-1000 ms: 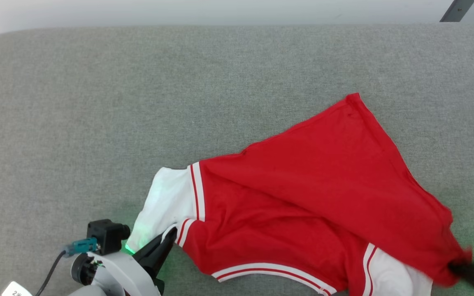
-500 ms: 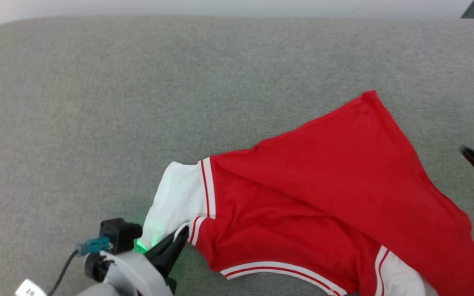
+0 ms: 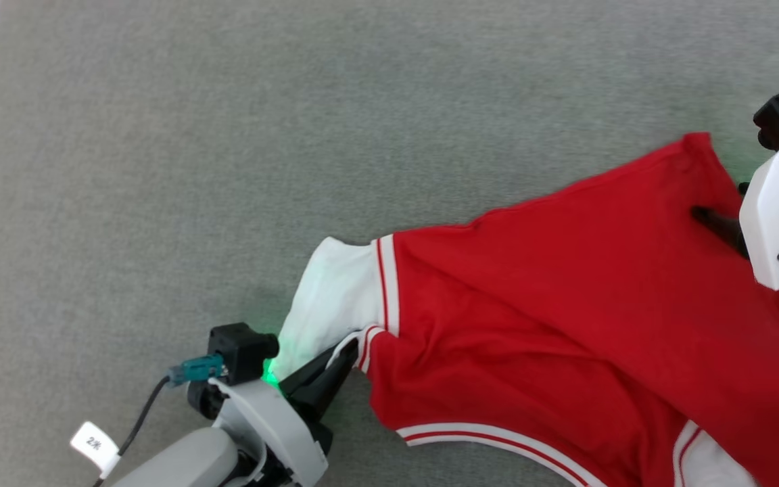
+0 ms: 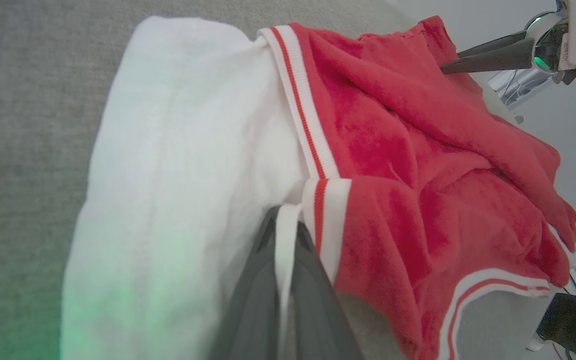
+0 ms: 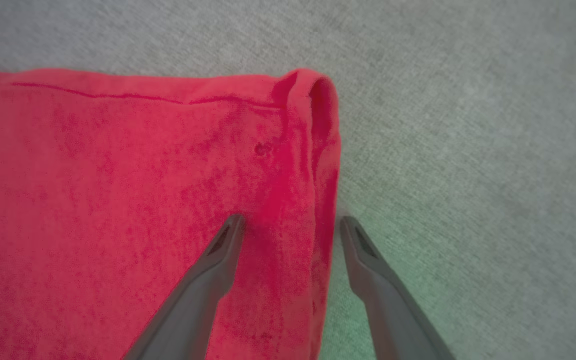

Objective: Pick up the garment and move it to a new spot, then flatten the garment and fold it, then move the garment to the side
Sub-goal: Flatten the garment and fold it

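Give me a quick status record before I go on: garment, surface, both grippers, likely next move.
garment: red jersey, rumpled and skewed, white sleeves showing at both ends, not flat, not folded
surface: grey fabric-covered top
left gripper: shut on the garment's white edge beside the striped trim
right gripper: open, straddling the red side edge near a corner; one finger over cloth, one over grey
next move, likely: close right gripper on that edge, then pull to spread

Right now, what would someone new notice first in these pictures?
A bright red garment with white-and-red striped trim sprawls rumpled over the right of a grey fabric surface. The left gripper is shut on its white edge at the lower left, and the open right gripper straddles the edge near its far corner.
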Motion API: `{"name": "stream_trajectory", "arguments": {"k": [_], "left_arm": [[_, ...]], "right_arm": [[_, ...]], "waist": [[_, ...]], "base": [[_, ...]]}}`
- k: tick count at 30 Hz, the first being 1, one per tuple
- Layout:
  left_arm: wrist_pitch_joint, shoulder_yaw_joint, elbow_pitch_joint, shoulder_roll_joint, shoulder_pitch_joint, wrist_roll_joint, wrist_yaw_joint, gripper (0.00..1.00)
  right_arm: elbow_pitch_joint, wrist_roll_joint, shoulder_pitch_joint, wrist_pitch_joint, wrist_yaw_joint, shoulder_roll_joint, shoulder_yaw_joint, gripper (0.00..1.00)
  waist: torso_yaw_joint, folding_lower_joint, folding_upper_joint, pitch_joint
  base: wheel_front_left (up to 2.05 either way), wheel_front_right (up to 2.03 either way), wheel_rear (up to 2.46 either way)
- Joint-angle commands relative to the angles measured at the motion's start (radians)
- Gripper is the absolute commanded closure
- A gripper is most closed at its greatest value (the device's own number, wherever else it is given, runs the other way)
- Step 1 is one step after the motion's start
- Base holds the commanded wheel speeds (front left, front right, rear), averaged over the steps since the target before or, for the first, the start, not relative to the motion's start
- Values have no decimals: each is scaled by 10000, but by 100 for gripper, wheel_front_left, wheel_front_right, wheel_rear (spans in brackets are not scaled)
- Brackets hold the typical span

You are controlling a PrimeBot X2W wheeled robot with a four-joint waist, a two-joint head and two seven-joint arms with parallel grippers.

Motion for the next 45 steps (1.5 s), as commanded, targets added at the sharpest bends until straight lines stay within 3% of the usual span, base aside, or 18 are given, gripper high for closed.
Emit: {"name": "stream_trajectory", "arguments": {"k": [1, 5, 6, 7, 8, 9, 16, 24, 32, 35, 39, 45], "left_arm": [[56, -89, 239, -64, 76, 29, 9, 100], [39, -113, 476, -217, 83, 42, -93, 100], [37, -114, 526, -252, 84, 48, -103, 100], [29, -107, 582, -277, 91, 46, -112, 100], [19, -85, 634, -292, 89, 28, -146, 100], [10, -50, 672, -315, 81, -22, -173, 100], [41, 214, 688, -173, -486, -387, -366, 100], [624, 665, 938, -61, -3364, -879, -427, 100], [1348, 2040, 2948, -522, -7338, -1931, -422, 100], [1318, 2589, 4064, -843, -8913, -2090, -184, 100], [948, 3147, 5221, -1134, -10912, -2051, 26, 100], [194, 3744, 5975, -1491, -12164, -2245, -309, 100]], "right_arm": [[137, 88, -229, 32, -16, -64, 126, 0], [692, 439, -522, 229, -16, -162, 887, 0], [775, 523, -579, 209, -16, -177, 1048, 7], [859, 624, -633, 157, -16, -196, 1192, 56], [929, 712, -674, 103, -16, -213, 1305, 82], [994, 806, -718, 32, -16, -241, 1421, 100], [1504, 1452, -1393, -1356, -17, -452, 1133, 100], [2526, 1761, -2597, -2868, -16, -242, 123, 100], [4375, 744, -5283, -4794, -17, 443, -1314, 100], [5203, 170, -6376, -5606, -20, 798, -1797, 100], [6069, -551, -7693, -6712, -25, 1263, -2235, 100], [7034, -1149, -8492, -7960, -26, 1824, -2461, 100]], "waist": [[264, 0, 0, 196], [370, 0, 0, 163], [384, 0, 0, 149], [388, 0, 0, 130], [380, 0, 0, 108], [365, 0, 0, 84], [195, 0, 0, -46], [-199, 0, 0, 44], [-934, 0, 0, 599], [-1222, 0, 0, 880], [-1520, 0, 0, 1217], [-1680, 0, 0, 1299]], "base": [[0, 0, 0], [0, 0, 0], [0, 0, 0], [0, 0, 0], [0, 0, 0], [0, 0, 0], [0, 0, 0], [0, 0, 0], [0, 0, 0], [0, 0, 0], [0, 0, 0], [0, 0, 0]]}}
